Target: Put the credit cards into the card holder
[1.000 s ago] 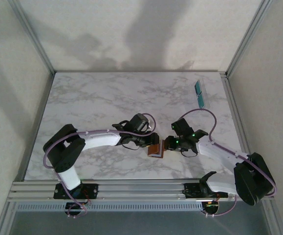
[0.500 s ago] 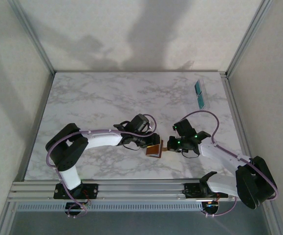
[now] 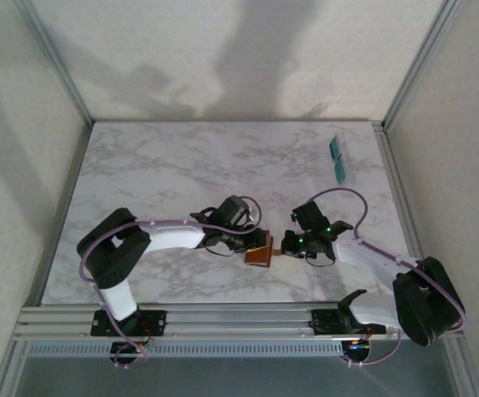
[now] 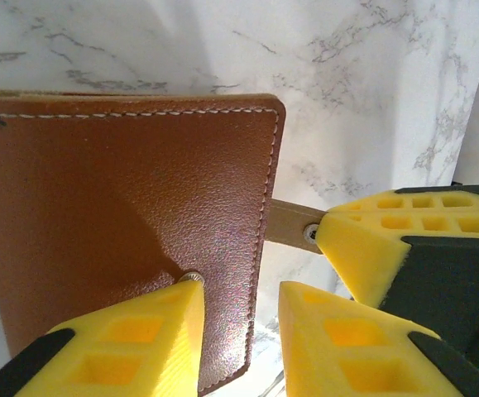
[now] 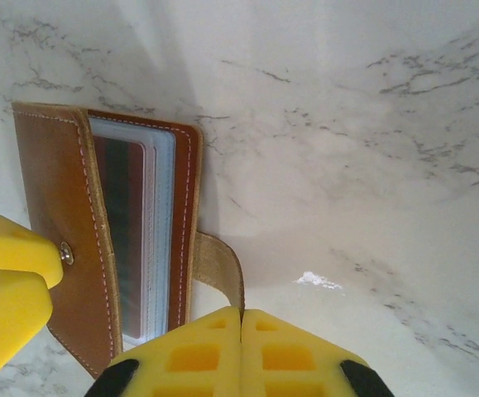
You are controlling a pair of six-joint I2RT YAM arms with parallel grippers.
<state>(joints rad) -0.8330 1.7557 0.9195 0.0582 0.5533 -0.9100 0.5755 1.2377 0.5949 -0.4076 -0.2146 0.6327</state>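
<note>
The card holder [image 3: 260, 255], a tan-brown leather wallet, lies at the table's front middle between both grippers. In the right wrist view the card holder [image 5: 57, 240] stands open, and its clear inner pockets show a dark red credit card [image 5: 123, 223] and a pale blue one [image 5: 161, 231]. My right gripper [image 5: 241, 313] is shut on the snap tab [image 5: 222, 260]. My left gripper [image 4: 241, 289] is open, straddling the cover's edge [image 4: 260, 248]. One of its fingers [image 4: 131, 343] rests by the snap stud. The other stands off the leather. Teal credit cards [image 3: 336, 149] lie at the back right.
A clear oblong tray [image 3: 342, 172] holds the teal cards near the table's right edge. Metal frame posts and pale walls close in the marble table [image 3: 156, 174] on three sides. Both arms' bases sit on the rail [image 3: 222, 318] at the front.
The card holder has shifted slightly left. Both grippers have hardly moved, but the right one has shut on the snap tab.
</note>
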